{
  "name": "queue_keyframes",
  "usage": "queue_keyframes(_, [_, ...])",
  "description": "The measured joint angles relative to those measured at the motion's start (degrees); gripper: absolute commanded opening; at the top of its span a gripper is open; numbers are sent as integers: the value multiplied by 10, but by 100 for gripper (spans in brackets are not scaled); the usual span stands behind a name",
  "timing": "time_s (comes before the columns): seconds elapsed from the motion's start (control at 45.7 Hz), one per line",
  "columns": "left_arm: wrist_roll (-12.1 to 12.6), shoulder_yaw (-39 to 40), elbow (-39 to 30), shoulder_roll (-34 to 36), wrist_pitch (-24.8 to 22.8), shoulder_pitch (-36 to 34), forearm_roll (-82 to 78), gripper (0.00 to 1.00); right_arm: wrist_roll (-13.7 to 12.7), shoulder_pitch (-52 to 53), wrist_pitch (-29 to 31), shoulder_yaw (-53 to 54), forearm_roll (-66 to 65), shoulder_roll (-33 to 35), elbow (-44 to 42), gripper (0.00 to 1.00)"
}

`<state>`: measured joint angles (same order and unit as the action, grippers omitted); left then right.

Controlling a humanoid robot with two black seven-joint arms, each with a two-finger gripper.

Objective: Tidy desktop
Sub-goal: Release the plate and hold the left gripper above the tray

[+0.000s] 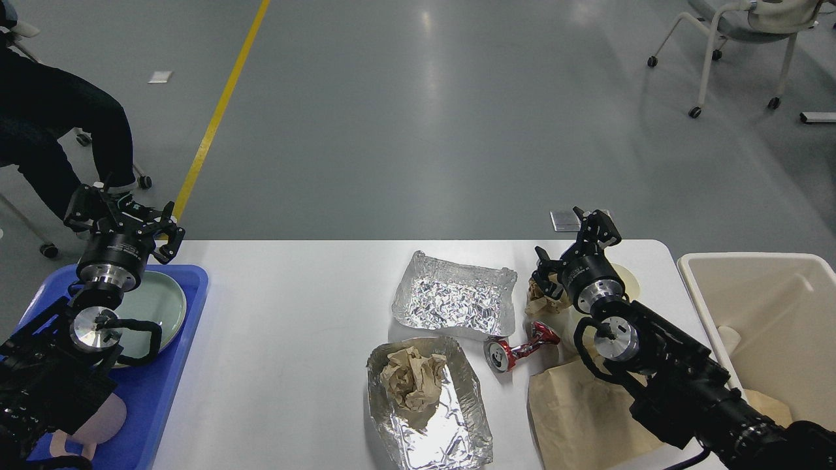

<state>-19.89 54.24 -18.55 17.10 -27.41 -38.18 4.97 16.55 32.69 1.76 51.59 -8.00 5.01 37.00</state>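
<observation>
The white desktop carries litter on its right half. There is an empty foil tray, a second foil tray holding crumpled brown paper, a crushed red can and a flat brown paper bag. My right gripper stands open above the table's far right, just beyond a small crumpled paper wad; nothing is between its fingers. My left gripper is open and empty over the far end of the blue tray.
The blue tray holds a green plate and a pink mug, both partly hidden by my left arm. A beige bin stands off the table's right end. A seated person's legs are at far left, a wheeled chair far right.
</observation>
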Motion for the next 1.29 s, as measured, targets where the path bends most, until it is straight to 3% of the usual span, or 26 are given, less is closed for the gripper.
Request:
queue_keyframes(0.525, [-21,0,0,-1,-4,2,1,97,0,0,0,0,0,0,0,100])
queue_keyframes(1.291, [-22,1,0,-1,-7,2,1,97,0,0,0,0,0,0,0,100])
